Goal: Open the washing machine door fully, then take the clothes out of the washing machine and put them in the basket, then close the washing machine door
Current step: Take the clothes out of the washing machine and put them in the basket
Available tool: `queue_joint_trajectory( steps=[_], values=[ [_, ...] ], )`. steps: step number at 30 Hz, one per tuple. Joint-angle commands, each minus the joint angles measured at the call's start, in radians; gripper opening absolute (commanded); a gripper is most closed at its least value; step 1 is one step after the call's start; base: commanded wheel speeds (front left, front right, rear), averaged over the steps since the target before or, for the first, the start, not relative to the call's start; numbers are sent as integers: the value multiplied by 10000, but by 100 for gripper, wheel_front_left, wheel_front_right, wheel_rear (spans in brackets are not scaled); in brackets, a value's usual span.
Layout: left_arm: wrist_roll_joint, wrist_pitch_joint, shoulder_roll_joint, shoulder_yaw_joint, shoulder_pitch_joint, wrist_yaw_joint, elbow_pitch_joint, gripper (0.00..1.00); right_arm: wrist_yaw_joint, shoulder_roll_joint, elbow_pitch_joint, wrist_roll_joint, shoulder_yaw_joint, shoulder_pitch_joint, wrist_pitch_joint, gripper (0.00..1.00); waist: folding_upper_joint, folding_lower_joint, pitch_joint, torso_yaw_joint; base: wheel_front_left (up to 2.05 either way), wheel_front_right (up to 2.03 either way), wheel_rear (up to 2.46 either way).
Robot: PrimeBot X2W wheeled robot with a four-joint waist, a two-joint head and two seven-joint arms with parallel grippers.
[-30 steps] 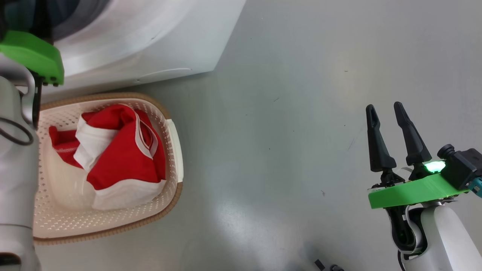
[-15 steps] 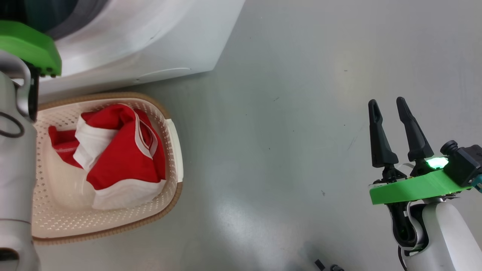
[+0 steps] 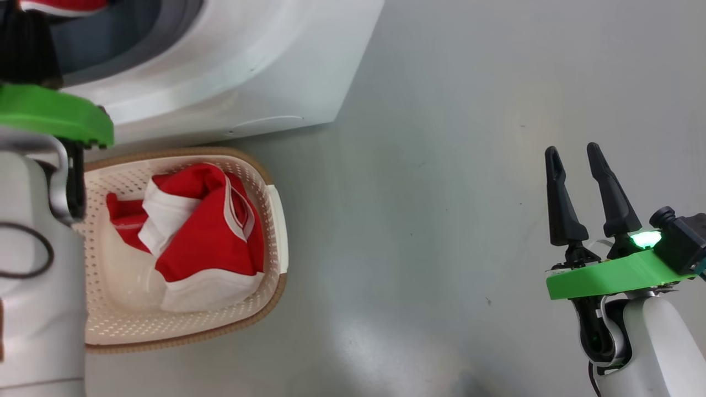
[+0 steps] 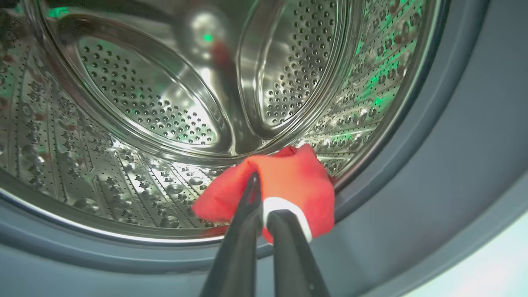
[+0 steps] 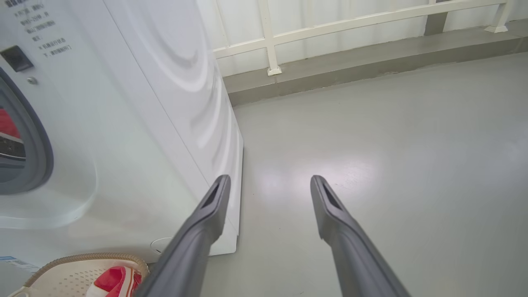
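Left gripper: clenched on the red garment. Your two dark fingers meet, and the fabric's white trim band curls over one of them.
Red garment: bunched around the fingertips at the lower lip of the drum, just inside the grey gasket (you cannot tell whether it hangs free of the steel or rests on it).
Drum: perforated steel, shiny, with green glints along its wall.
Washing machine: white, at the top left of your head view, with its mouth facing the left arm. Small printed labels sit on its front in the right wrist view.
Basket: cream, with perforated sides and a brown woven-look rim. It stands on the floor just before the washer's base and just beside your left forearm.
Clothes: a heap of red with white bands, lying in the basket and filling its middle.
Right gripper: released, with the fingers spread apart. It hangs over bare grey floor, well apart from the basket and to the side of the washer.
Railing: white, along the wall beyond the washer.
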Motion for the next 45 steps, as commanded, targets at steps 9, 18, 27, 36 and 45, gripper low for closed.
queue_joint_trajectory(
  steps=[9,18,27,36,45],
  values=[
    [-95,-49,-298,1035,1889,-98,-2352,0,65,-163,-154,-121,33,613,-63,100,0,0,-762,522,0,0,0],
    [46,-49,-857,1573,3339,-347,-4384,0,65,-243,-125,-165,42,854,-63,100,0,0,-1181,725,0,0,0],
    [-27,-49,-1185,1775,4433,-450,-6326,0,65,-300,-107,-179,48,1056,-63,100,0,0,-1426,856,0,0,0],
    [-185,-49,-1241,1685,5330,-243,-8231,0,65,-343,-81,-177,105,1138,-63,100,0,0,-1575,918,0,0,0],
    [-251,-49,-1244,1307,5735,-33,-9868,0,65,-376,-96,-168,125,1159,-63,100,0,0,-1555,990,0,0,0]
  ],
)
